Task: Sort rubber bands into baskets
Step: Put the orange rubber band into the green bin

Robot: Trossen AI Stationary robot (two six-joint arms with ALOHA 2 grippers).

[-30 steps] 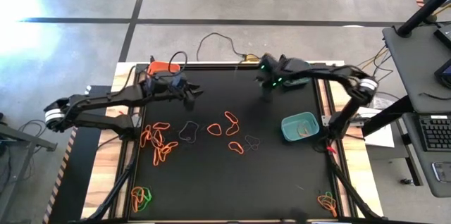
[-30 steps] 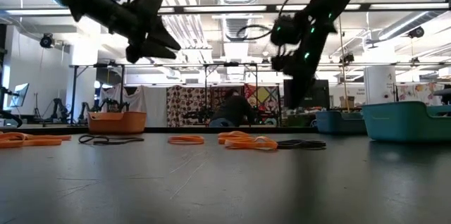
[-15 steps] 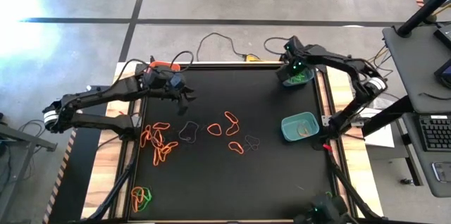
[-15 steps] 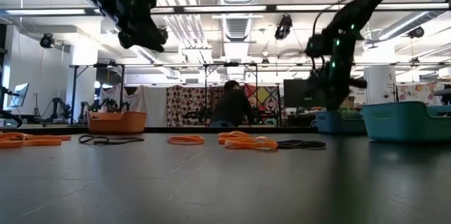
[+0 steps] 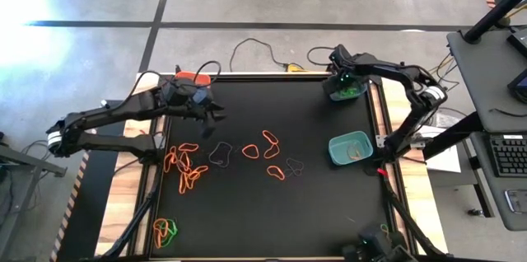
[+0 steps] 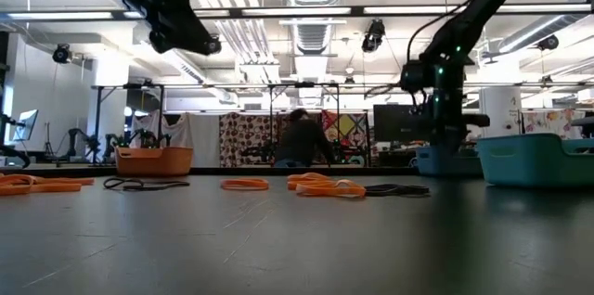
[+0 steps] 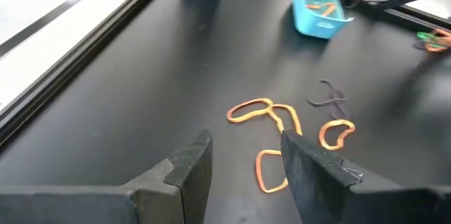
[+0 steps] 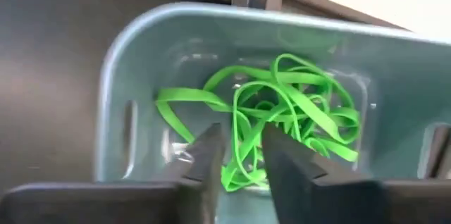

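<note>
My right gripper (image 8: pixel 242 143) hangs over the blue basket (image 5: pixel 356 97) at the table's far right, pointing down, its fingers a little apart. Green rubber bands (image 8: pixel 282 111) lie heaped inside the basket; one loop shows in the gap below the fingers. My left gripper (image 7: pixel 243 146) stands open and holds nothing, high above the table's far left, next to the orange basket (image 5: pixel 191 76). The teal basket (image 5: pixel 350 148) at the right holds orange bands. Loose orange bands (image 5: pixel 185 166) and dark bands (image 5: pixel 220 155) lie flat on the black mat.
Mixed orange and green bands lie at the near left corner (image 5: pixel 165 231) and the near right corner (image 5: pixel 381 236). More orange loops (image 5: pixel 269 142) and a dark one (image 5: pixel 294 164) lie mid-table. A raised rail runs along the mat's edges.
My right gripper has swung from the far middle of the table toward the right edge, rolling as it went, and has stopped over the blue basket. My left gripper has risen a little near the orange basket.
</note>
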